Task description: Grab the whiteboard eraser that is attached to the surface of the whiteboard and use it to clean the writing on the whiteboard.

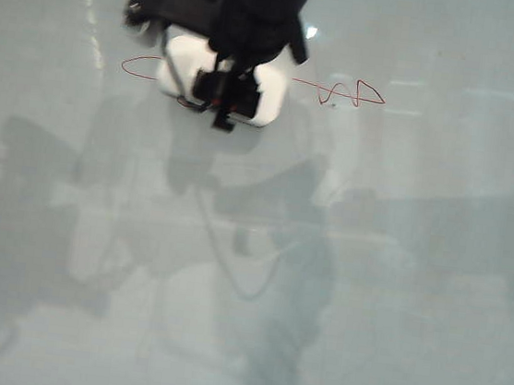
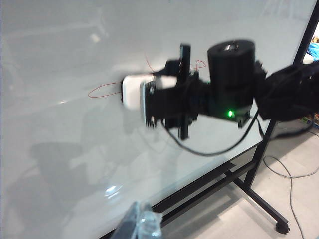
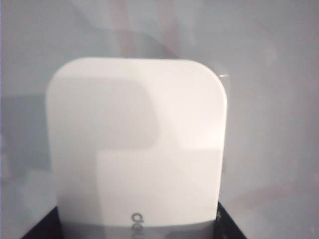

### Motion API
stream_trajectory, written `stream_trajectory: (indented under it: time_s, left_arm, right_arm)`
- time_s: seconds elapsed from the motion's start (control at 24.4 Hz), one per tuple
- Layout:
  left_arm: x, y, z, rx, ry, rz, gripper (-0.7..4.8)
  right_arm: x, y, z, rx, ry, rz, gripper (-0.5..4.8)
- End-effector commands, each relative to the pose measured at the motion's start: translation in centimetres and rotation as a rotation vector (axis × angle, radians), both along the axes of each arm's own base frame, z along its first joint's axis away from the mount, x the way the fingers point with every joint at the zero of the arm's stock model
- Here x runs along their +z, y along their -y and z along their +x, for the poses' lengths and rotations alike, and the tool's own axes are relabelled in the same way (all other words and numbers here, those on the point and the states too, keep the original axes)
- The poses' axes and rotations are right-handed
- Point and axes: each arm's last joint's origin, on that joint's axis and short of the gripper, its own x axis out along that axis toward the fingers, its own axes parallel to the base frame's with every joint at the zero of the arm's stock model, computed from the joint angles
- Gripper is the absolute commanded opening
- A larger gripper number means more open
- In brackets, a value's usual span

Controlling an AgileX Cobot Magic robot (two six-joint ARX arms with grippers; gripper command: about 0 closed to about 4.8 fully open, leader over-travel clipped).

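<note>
writing (image 1: 338,92) partly hidden, left fingers perhaps cropped

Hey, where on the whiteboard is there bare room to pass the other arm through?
The whiteboard is bare everywhere below the red writing. It is crowded along the writing line, where the right tool holds the whiteboard eraser. The left tool sits higher, off the board.

A: Where is room showing on the whiteboard (image 1: 385,291)?

B: The whole lower half and the right side of the exterior view are lying bare.

A: And what is blocking?

B: The right gripper (image 1: 223,96), gripping the whiteboard eraser (image 1: 183,63), is covering the upper centre, sitting over the writing (image 1: 352,94). The left gripper (image 2: 139,224) is held higher, well apart.
</note>
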Motion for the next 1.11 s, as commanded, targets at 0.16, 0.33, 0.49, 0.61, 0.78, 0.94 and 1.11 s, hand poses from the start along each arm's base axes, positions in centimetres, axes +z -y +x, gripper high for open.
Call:
stream_trajectory:
  time_s: [0.16,0.33,0.49,0.61,0.78,0.94,1.11]
  left_arm:
    - [0.2,0.0,0.0,0.001,0.013,-0.004,-0.05]
    - [0.2,0.0,0.0,0.001,0.013,-0.004,-0.05]
    - [0.2,0.0,0.0,0.001,0.013,-0.004,-0.05]
    - [0.2,0.0,0.0,0.001,0.013,-0.004,-0.05]
    - [0.1,0.0,0.0,0.001,0.013,-0.004,-0.05]
    - [0.1,0.0,0.0,0.001,0.013,-0.004,-0.05]
    - [0.1,0.0,0.0,0.001,0.013,-0.004,-0.05]
  right_arm:
    - [0.7,-1.8,-1.1,0.062,0.048,0.038,1.96]
    - [1.7,-2.2,-1.3,0.061,0.077,0.007,1.97]
    - [3.6,-2.8,-1.2,0.097,0.092,-0.012,1.97]
    - [5.0,-3.2,-1.3,0.12,0.109,-0.006,1.97]
    - [5.5,-3.3,-1.3,0.114,0.104,-0.013,1.97]
    - [4.8,-3.8,-1.5,0.122,0.084,-0.038,1.97]
    - [2.5,-4.7,-1.0,0.096,0.047,-0.101,1.97]
